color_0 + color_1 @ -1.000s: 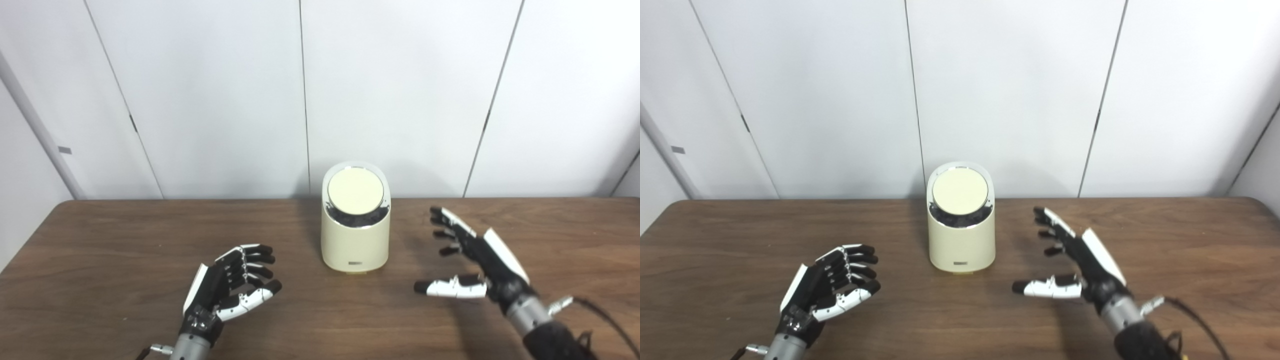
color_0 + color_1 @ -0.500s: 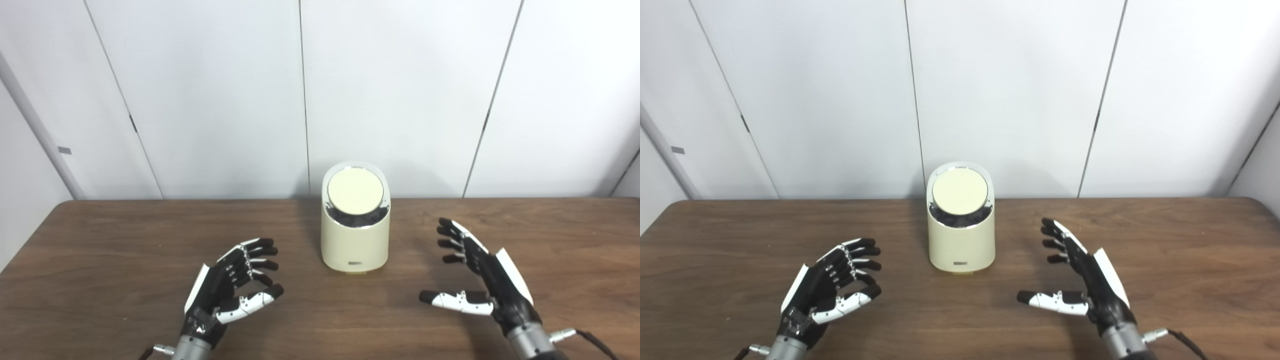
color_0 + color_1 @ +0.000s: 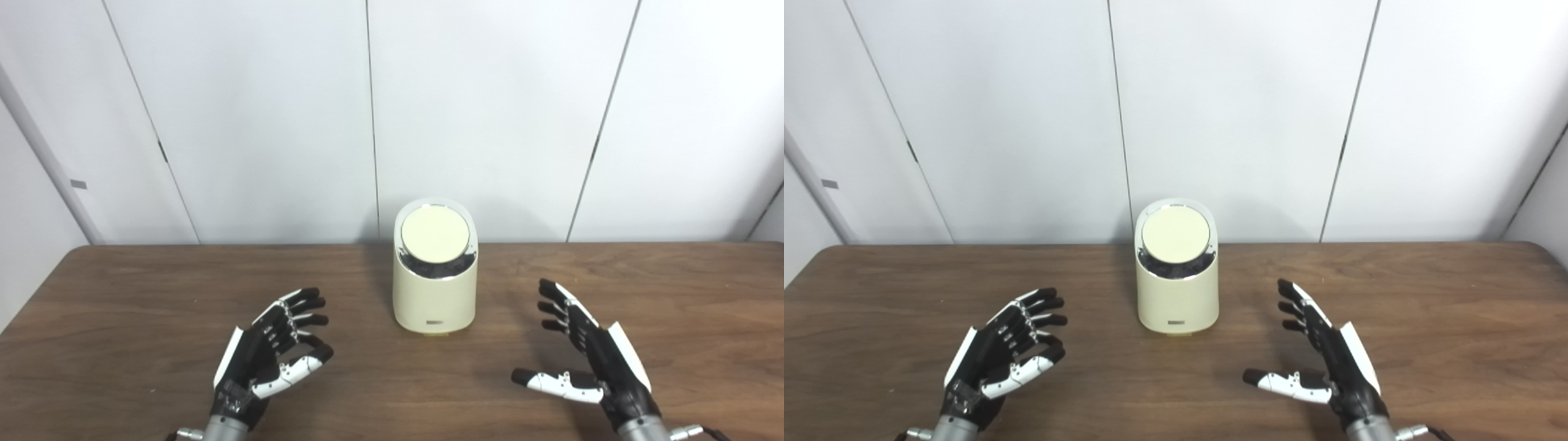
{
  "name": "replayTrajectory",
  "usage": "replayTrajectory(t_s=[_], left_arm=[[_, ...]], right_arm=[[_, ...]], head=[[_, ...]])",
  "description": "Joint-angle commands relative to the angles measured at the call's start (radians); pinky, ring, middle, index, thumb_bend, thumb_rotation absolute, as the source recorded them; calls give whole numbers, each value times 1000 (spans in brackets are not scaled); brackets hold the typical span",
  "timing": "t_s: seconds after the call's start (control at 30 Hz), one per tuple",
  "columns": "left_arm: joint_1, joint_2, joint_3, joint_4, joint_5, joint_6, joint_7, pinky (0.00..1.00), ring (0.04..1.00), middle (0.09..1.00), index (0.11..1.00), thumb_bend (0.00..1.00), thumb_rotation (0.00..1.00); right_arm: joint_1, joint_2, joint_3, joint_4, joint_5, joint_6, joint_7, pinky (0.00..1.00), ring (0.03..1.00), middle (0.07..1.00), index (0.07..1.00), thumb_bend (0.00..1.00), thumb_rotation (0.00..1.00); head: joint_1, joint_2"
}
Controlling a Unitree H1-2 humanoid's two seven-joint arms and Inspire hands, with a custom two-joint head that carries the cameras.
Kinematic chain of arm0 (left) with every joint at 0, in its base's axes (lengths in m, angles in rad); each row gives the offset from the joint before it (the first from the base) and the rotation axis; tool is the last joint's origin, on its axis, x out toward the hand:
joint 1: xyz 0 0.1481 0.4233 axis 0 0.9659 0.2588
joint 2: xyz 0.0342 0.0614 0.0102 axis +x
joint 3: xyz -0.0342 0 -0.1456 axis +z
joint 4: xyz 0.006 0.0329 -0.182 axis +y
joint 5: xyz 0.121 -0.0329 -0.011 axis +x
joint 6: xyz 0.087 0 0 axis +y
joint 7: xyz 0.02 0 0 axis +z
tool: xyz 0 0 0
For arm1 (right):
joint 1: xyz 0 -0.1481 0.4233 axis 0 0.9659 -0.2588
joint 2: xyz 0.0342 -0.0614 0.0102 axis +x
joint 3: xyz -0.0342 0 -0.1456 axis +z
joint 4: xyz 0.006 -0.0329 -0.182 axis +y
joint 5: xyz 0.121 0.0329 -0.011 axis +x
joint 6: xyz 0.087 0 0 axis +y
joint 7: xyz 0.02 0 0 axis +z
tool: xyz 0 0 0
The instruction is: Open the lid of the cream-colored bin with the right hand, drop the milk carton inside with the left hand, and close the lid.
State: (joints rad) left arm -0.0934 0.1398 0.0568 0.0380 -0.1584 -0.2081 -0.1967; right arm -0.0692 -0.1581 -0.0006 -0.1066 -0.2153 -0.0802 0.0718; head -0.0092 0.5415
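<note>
The cream-colored bin [image 3: 435, 288] stands upright at the middle back of the brown table [image 3: 122, 294]. Its round lid [image 3: 435, 233] lies flat and closed on the slanted top. No milk carton is in view. My left hand [image 3: 269, 352] is open and empty, low over the table to the front left of the bin. My right hand [image 3: 588, 358] is open and empty, fingers spread, to the front right of the bin. Neither hand touches the bin.
White wall panels [image 3: 490, 110] stand right behind the table's back edge. The table's left edge [image 3: 37, 294] runs diagonally at the far left.
The right hand has drawn back a little toward the front edge of the table, the left one has stayed roughly in place. The left hand's fingers have opened a little. The bin has not moved.
</note>
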Motion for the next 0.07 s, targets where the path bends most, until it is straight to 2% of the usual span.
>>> replayTrajectory(t_s=[0.0,0.03], left_arm=[[-14,11,4,-42,-7,-44,-3,547,700,783,827,714,176],[-12,11,4,-45,-7,-42,-2,547,696,779,826,724,179]], right_arm=[[-16,7,4,-54,-1,-32,-21,786,870,914,920,780,282],[-13,9,5,-59,-1,-30,-20,787,870,913,917,783,283]], head=[[-3,2],[-4,2]])
